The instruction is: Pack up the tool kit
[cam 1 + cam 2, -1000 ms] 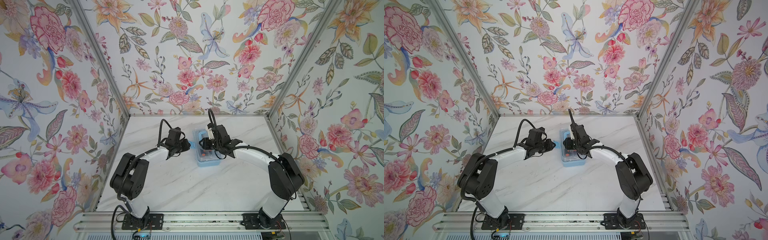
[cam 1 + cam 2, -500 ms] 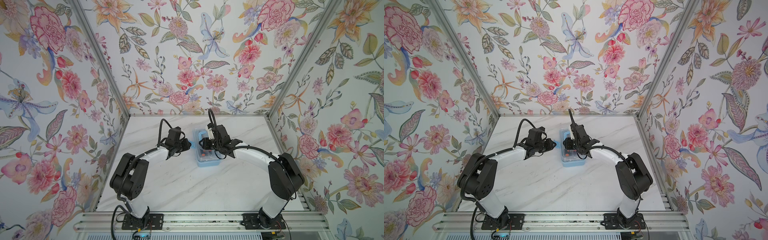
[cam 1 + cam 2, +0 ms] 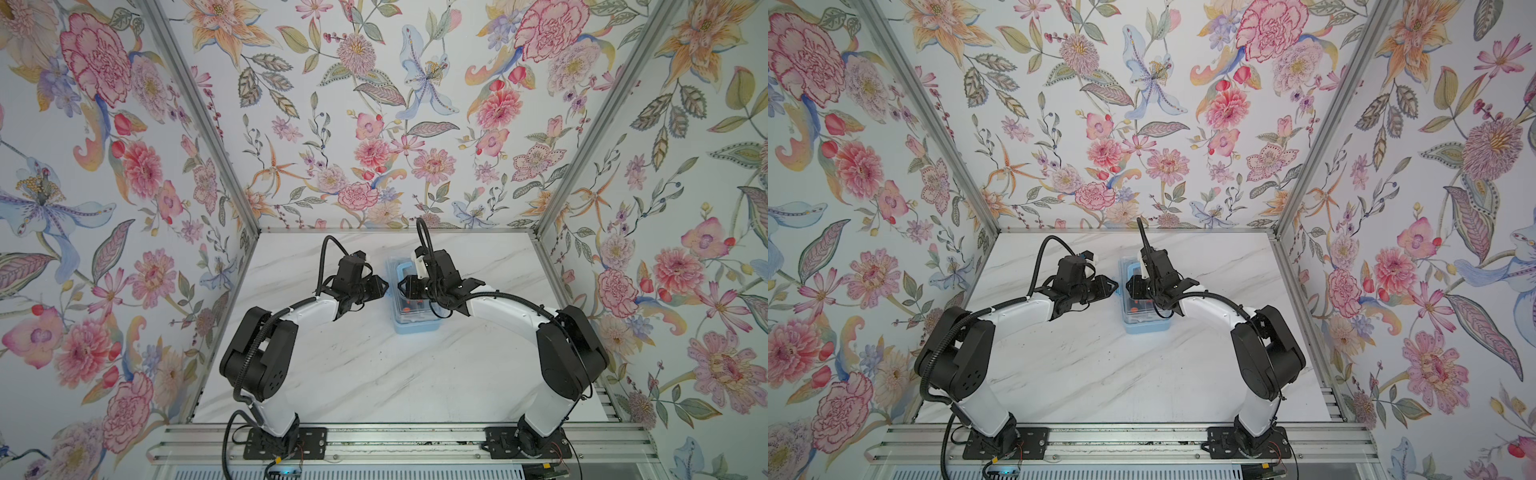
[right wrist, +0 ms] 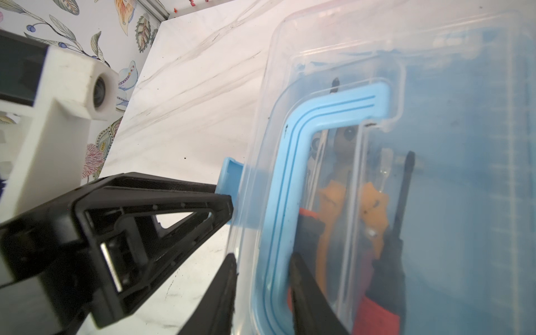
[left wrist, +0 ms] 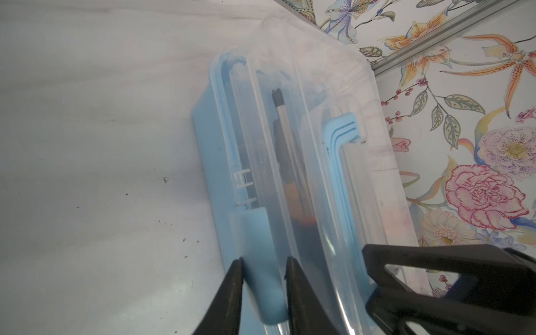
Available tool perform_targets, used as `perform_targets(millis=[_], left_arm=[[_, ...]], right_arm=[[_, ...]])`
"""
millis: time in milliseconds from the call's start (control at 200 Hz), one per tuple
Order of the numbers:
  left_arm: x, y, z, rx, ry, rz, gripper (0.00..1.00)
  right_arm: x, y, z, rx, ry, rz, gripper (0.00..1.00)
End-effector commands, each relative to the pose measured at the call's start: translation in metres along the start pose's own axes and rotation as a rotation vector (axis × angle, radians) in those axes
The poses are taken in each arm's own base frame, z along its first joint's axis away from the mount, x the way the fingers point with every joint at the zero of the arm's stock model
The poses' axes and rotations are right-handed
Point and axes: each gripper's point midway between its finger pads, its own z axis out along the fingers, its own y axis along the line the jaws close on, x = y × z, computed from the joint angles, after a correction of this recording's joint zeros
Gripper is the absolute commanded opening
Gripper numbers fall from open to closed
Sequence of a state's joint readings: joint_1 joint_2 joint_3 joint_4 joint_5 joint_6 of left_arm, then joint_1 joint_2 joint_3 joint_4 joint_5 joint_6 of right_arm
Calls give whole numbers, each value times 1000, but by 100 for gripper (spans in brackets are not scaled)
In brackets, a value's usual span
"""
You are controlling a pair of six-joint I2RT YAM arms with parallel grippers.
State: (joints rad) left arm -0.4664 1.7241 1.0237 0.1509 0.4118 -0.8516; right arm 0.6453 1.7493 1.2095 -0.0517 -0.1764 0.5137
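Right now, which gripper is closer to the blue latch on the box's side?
Left. The left gripper straddles the latch; the right gripper is farther off, over the clear lid, with the blue handle between its fingers.

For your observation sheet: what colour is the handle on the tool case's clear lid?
Light blue. The handle shows best in the right wrist view.

A light blue plastic tool box (image 3: 417, 328) is set on the far half of the white marble table (image 3: 353, 374) and is covered by a clear plastic lid (image 5: 327, 87). A blue handle (image 4: 282, 179) is folded flat on the lid, and a blue latch (image 5: 255, 240) is seen at one long side. Orange-and-black tools (image 4: 374, 203) and a steel-shafted screwdriver (image 5: 285, 127) are seen inside.
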Motion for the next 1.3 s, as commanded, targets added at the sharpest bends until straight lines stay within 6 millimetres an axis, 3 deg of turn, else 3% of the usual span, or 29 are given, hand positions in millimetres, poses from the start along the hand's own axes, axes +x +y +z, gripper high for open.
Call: perform_targets(millis=[0, 145, 591, 986, 1291], left_arm=[[-13, -28, -7, 81, -40, 38, 36], [-9, -28, -4, 83, -32, 35, 42], [3, -24, -2, 121, -39, -18, 40], [2, -42, -8, 248, -81, -55, 41], [5, -41, -11, 250, -82, -60, 39]], right_arm=[[30, -5, 10, -1, 95, 23, 33], [32, -6, 11, 1, 100, 22, 33], [35, -7, 12, -1, 109, 25, 32], [36, -7, 12, -2, 112, 26, 32], [35, -7, 12, -3, 108, 29, 32]])
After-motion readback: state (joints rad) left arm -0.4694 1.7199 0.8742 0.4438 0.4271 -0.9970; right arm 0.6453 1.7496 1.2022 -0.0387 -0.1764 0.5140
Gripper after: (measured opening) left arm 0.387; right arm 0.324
